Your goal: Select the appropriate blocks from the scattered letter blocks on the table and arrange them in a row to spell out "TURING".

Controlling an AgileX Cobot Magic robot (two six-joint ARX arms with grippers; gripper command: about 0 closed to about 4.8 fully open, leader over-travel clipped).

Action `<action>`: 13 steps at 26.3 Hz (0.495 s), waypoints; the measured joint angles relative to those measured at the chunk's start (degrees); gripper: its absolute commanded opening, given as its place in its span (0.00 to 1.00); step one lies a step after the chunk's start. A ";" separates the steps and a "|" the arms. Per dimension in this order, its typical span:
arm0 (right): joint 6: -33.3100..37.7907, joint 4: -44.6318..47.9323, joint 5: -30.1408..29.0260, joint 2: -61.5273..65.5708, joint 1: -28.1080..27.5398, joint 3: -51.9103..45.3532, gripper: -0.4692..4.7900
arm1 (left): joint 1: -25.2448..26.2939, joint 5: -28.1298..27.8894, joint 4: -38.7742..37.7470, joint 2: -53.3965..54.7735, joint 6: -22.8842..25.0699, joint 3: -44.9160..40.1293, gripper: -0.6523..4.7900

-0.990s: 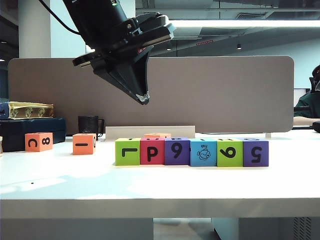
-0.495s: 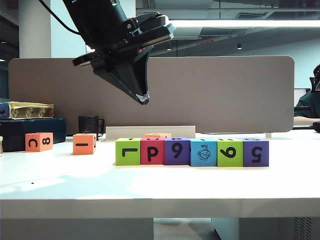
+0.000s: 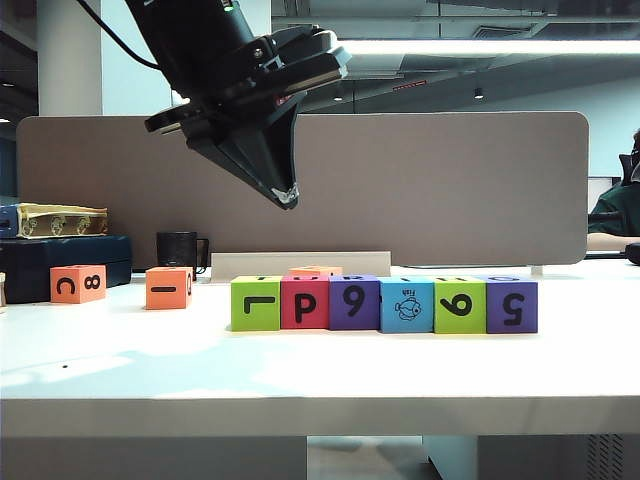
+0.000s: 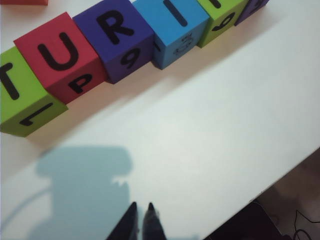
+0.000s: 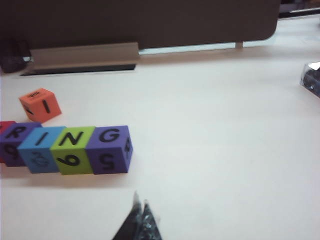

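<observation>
No block shifted over the last second: six-block row (image 3: 383,304) complete mid-table (image 3: 300,370), tops spelling TURING. Left gripper (image 3: 288,197) closed, empty, hanging above; right gripper (image 5: 140,216) closed, empty, nearer. Task seemingly done.

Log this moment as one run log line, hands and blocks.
left hand: shut, empty, raised above row | right hand: shut, empty, off row | six blocks: touching row on table, tops spell TURING

A brown-grey divider panel (image 3: 440,190) with rounded corners stands behind the counter. In front of its left part: a black mug (image 3: 178,248), a dark blue case (image 3: 60,262), and a yellowish box (image 3: 55,220) on top. A ceiling light strip (image 3: 480,47) glows overhead.
</observation>
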 measured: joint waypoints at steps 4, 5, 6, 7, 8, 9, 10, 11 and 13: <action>0.02 3.15 1.38 -0.02 0.02 -2.97 0.09 | 0.00 0.00 0.00 0.00 0.00 0.00 0.15; 0.00 4.26 2.45 -0.02 0.02 -4.42 0.09 | 0.00 0.00 0.00 0.00 0.00 0.00 0.15; 0.00 4.63 2.91 -0.02 0.02 -5.09 0.09 | 0.00 0.00 0.00 0.00 -0.02 0.00 0.15; 0.00 4.83 3.34 -0.02 0.02 -5.68 0.09 | 0.00 0.00 0.02 0.00 0.00 0.00 0.15; -0.02 4.37 3.78 -0.02 0.02 -5.95 0.09 | 0.00 0.00 0.09 0.00 0.00 0.00 0.15; 0.00 4.66 4.04 -0.02 0.02 -5.97 0.09 | 0.00 0.00 0.20 0.02 -0.02 0.00 0.15; 0.00 4.94 4.35 -0.02 0.02 -5.97 0.09 | 0.00 0.00 0.31 0.02 0.00 0.00 0.15; 0.02 4.90 4.63 -0.02 0.02 -5.97 0.09 | 0.00 0.00 0.37 0.00 -0.02 0.00 0.15; 0.00 4.72 5.64 -0.02 0.02 -5.97 0.09 | 0.00 0.00 0.37 0.00 0.00 0.00 0.15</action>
